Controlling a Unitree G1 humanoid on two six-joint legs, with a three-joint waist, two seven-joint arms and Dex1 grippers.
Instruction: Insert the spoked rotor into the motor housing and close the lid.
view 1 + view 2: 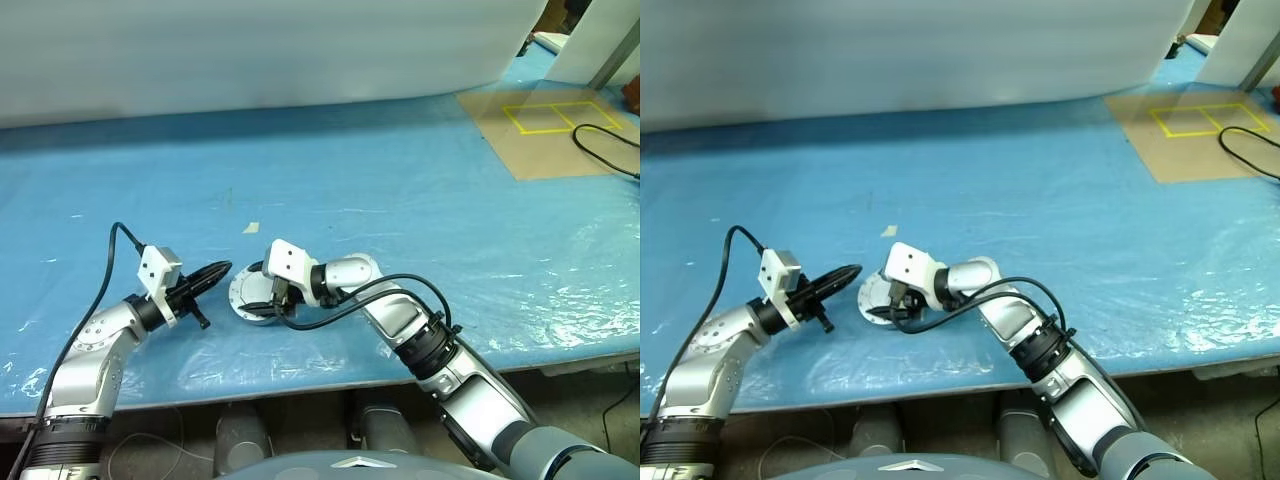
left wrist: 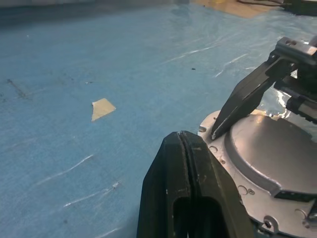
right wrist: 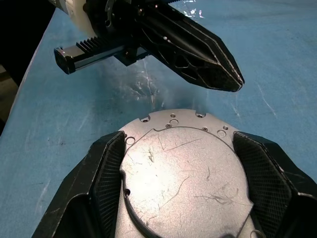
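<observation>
A round silvery lid (image 3: 183,173) is held above the blue table (image 1: 400,180), over a wider silvery flange with small holes (image 2: 218,148) that I take for the motor housing's rim. No windings show, and the spoked rotor is hidden. My right gripper (image 3: 178,139) straddles the lid's raised middle, one finger pressed to each side of it. One of those fingers (image 2: 242,96) rests its tip on the flange. My left gripper (image 1: 222,268) is shut and empty. It hovers level just left of the disc, its tip almost at the rim.
A small beige tape scrap (image 1: 251,227) lies behind the disc. At the far right a brown board with yellow tape squares (image 1: 545,125) carries a black cable (image 1: 605,155). The table's front edge (image 1: 300,385) runs close below both arms.
</observation>
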